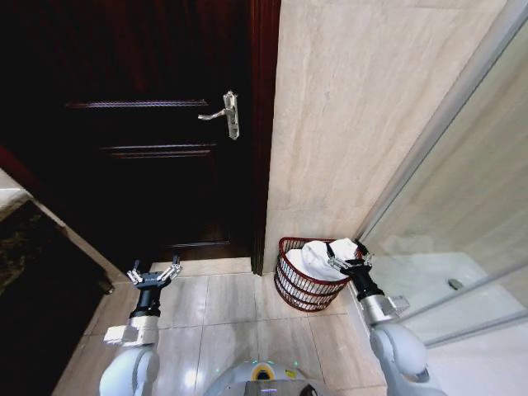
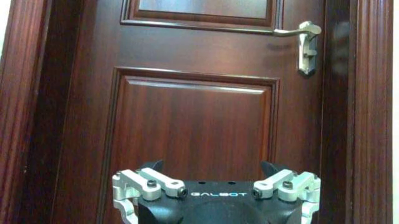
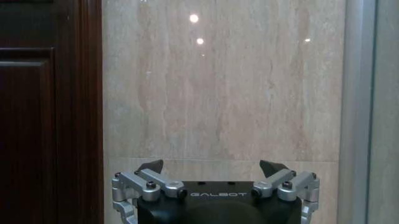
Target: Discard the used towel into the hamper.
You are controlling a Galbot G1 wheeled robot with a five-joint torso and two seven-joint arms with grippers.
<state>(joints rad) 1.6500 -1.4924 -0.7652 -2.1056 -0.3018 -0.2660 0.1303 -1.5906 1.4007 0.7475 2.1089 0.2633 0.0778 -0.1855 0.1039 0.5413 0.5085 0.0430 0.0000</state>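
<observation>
Your left arm reaches forward and low on your left side, wrist straight, and the left gripper (image 1: 153, 273) has its fingers spread wide with nothing between them. Your right arm stretches forward on the right, forearm angled up and slightly inward. The right gripper (image 1: 350, 260) also has its fingers parted; in the right wrist view (image 3: 212, 164) the fingertips stand well apart, holding nothing.

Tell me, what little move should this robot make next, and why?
Probably lift the right hand up and back from the hamper. The white towel already lies inside the basket, and that hand hangs open at its rim, holding nothing. The left hand, also open, waits over the floor tiles in front of the door.
</observation>
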